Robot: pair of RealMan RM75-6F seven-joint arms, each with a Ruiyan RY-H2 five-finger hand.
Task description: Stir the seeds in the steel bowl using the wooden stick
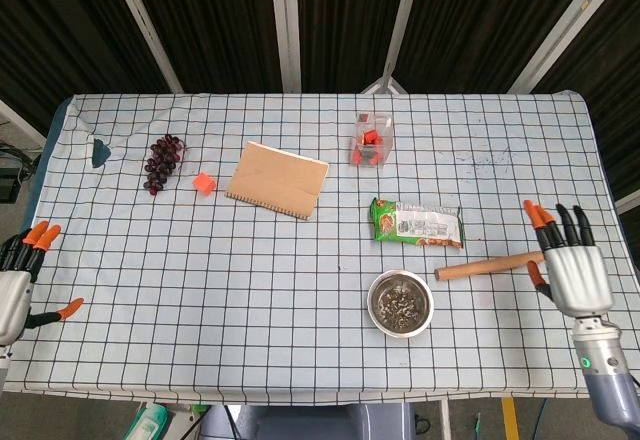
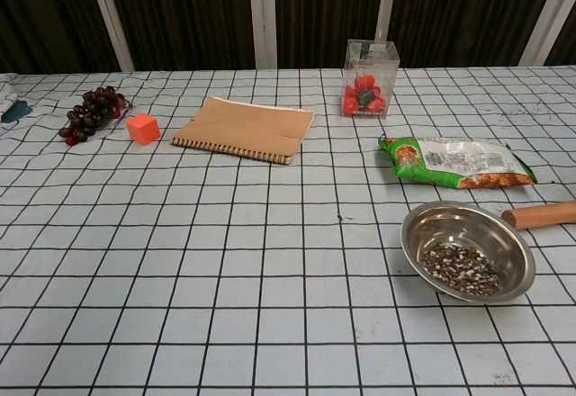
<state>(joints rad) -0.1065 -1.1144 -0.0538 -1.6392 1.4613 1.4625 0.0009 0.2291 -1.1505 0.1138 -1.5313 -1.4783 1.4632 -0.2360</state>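
Observation:
A steel bowl (image 1: pixel 400 303) (image 2: pixel 467 250) with dark seeds in its bottom sits near the table's front right. The wooden stick (image 1: pixel 487 265) (image 2: pixel 540 214) lies flat on the cloth just right of the bowl, with nothing holding it. My right hand (image 1: pixel 571 265) is at the right edge beyond the stick's far end, fingers spread, empty; the chest view does not show it. My left hand (image 1: pixel 18 282) hovers at the front left table edge, fingers apart, empty.
A green snack packet (image 1: pixel 417 223) (image 2: pixel 455 162) lies just behind the bowl. Farther back are a clear box of red pieces (image 1: pixel 370 142) (image 2: pixel 368 79), a brown notebook (image 1: pixel 277 180) (image 2: pixel 245 129), an orange cube (image 1: pixel 204 183) (image 2: pixel 142 129) and dark grapes (image 1: pixel 164 161) (image 2: pixel 91 111).

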